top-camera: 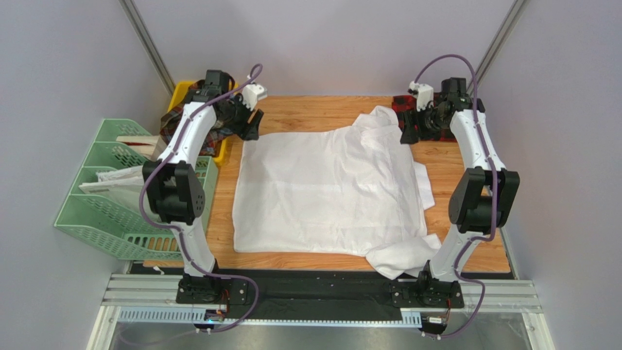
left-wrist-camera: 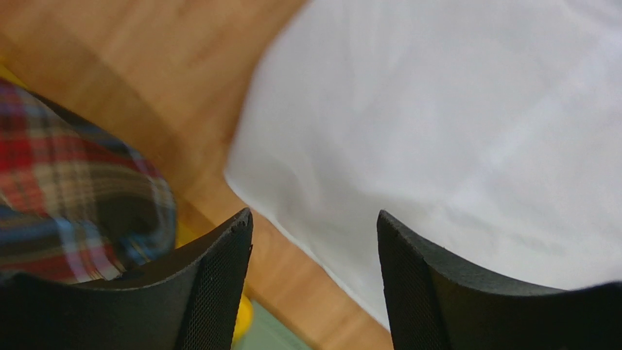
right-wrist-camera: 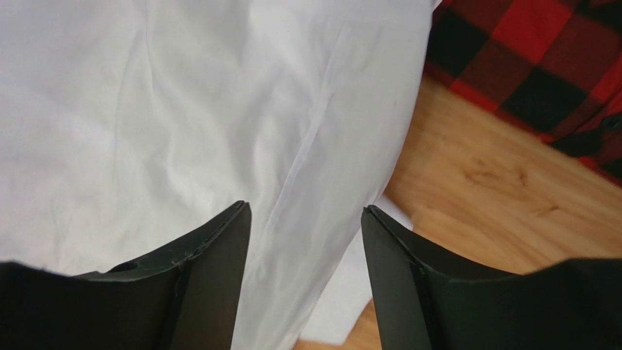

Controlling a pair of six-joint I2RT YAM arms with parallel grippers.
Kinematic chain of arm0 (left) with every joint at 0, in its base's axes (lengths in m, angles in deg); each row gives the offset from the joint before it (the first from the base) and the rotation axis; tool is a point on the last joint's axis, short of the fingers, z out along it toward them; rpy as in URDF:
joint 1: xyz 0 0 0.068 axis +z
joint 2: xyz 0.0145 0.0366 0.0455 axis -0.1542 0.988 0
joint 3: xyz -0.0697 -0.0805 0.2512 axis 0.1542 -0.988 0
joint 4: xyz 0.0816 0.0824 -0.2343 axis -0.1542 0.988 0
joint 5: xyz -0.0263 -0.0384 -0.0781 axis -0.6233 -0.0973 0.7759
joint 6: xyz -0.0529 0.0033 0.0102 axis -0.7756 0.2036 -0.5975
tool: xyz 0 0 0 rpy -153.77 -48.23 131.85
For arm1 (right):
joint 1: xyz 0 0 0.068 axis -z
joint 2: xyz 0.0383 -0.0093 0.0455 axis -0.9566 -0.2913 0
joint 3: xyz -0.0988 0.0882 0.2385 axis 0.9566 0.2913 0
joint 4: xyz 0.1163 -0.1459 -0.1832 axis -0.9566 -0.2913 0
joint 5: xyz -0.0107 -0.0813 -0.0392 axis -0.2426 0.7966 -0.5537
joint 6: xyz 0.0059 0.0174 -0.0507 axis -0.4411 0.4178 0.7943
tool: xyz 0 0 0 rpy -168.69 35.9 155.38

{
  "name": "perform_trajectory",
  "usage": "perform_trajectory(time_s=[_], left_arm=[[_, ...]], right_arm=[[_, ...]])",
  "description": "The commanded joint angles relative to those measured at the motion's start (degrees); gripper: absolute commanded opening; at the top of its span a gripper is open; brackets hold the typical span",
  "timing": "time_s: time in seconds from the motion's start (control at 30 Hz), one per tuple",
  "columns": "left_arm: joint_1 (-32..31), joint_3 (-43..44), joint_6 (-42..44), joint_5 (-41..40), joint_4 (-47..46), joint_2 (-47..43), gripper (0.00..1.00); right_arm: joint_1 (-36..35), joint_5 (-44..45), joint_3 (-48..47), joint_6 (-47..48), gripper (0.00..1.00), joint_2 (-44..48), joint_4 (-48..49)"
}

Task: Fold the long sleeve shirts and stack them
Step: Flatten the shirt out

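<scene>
On the table, white shirt lies crosswise, collar far-right; left tool and right tool spread, empty.

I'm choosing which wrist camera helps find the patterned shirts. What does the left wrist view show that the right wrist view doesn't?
Only the left wrist view: the tartan shirt at the table's edge, with a sliver of yellow bin near it. Only the right wrist view: the red-and-black checked shirt beside the white cloth. Both: the white shirt spread on the wooden table, and the camera's own gripper, the left gripper and the right gripper, each open with nothing gripped.
</scene>
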Motion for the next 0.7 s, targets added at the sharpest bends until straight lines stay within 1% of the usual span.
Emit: perform_trajectory(time_s=[0.0, 0.03, 0.1, 0.13, 0.17, 0.27, 0.5, 0.6, 0.67], left_arm=[[0.0, 14.5, -7.4, -0.8, -2.2, 13.2, 0.69], [0.0, 17.5, -7.9, -0.3, -1.9, 15.4, 0.69], [0.0, 19.1, -9.6, 1.6, -1.8, 16.7, 0.69], [0.0, 18.9, -10.0, 2.1, -2.3, 16.6, 0.69], [0.0, 18.4, -10.0, 2.9, -2.5, 16.3, 0.7], [0.0, 16.2, -9.5, 2.2, -3.5, 15.4, 0.7], [0.6, 13.9, -8.8, 1.4, -4.2, 14.1, 0.74], [0.6, 15.1, -7.3, -0.6, -4.3, 16.0, 0.77], [0.5, 17.8, -4.3, -1.0, -2.3, 17.8, 0.77]], right_arm=[[-0.5, 1.0, -5.9, -18.2, 0.63, -8.6, 19.7], [-0.7, 2.2, -7.3, -19.8, 0.64, -10.1, 23.3], [-0.9, 3.9, -12.3, -20.9, 0.64, -13.6, 25.5], [-0.9, 3.5, -14.0, -21.2, 0.63, -16.7, 26.5], [-1.3, 3.3, -17.9, -21.6, 0.63, -18.7, 27.0], [-2.8, 7.2, -23.3, -20.0, 0.61, -24.7, 27.8], [-5.0, 14.0, -26.6, -16.6, 0.62, -32.0, 32.1], [-5.1, 16.0, -27.1, -15.1, 0.63, -33.8, 33.5], [-5.1, 16.4, -27.5, -14.7, 0.63, -34.4, 33.7]])
